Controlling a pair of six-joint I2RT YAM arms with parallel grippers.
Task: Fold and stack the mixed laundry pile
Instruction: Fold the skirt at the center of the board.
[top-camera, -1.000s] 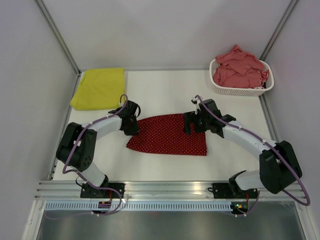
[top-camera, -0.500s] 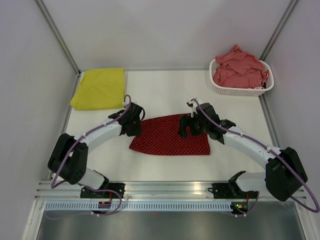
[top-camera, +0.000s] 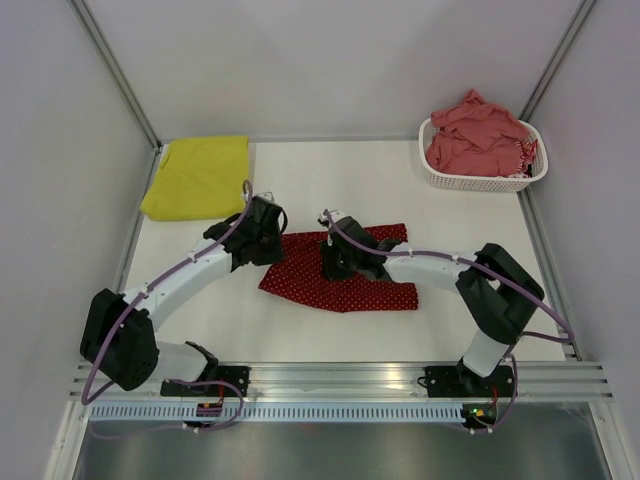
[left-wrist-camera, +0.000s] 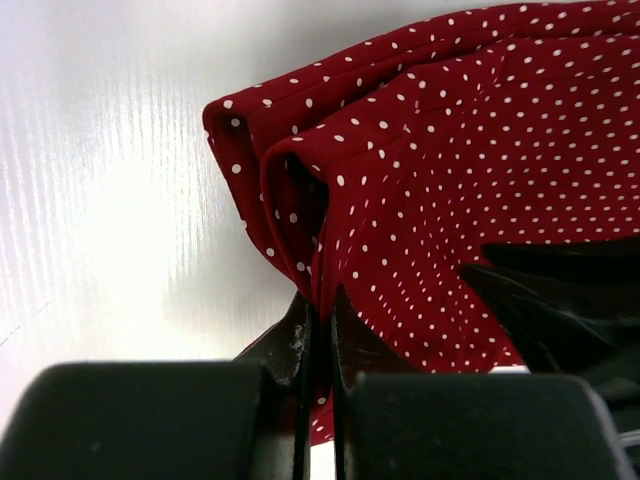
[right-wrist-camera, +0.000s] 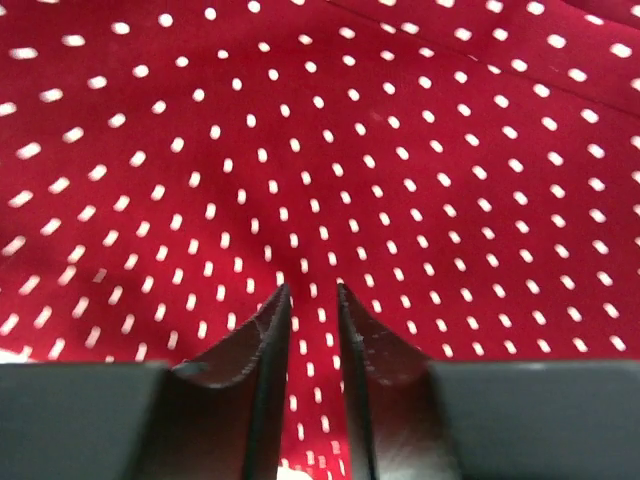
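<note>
The dark red white-dotted cloth (top-camera: 350, 285) lies in the middle of the table, partly folded, with its left end held up. My left gripper (top-camera: 263, 236) is shut on its bunched left edge; the left wrist view shows the gripper (left-wrist-camera: 320, 310) pinching a fold of the cloth (left-wrist-camera: 480, 150). My right gripper (top-camera: 336, 257) sits on the middle of the cloth. In the right wrist view its jaws (right-wrist-camera: 312, 292) are nearly together, with a narrow strip of the dotted cloth (right-wrist-camera: 350, 130) between them. Salmon-pink garments (top-camera: 478, 130) are heaped in the basket. A yellow-green garment (top-camera: 197, 176) lies folded at the far left.
The white perforated basket (top-camera: 470, 180) stands at the far right corner. Grey walls and metal posts close in the table on three sides. A metal rail (top-camera: 340, 375) runs along the near edge by the arm bases.
My right gripper slid left from the cloth's upper right corner to its middle and its jaws closed from wide open to a narrow gap. The left gripper shifted slightly right and up with the edge.
</note>
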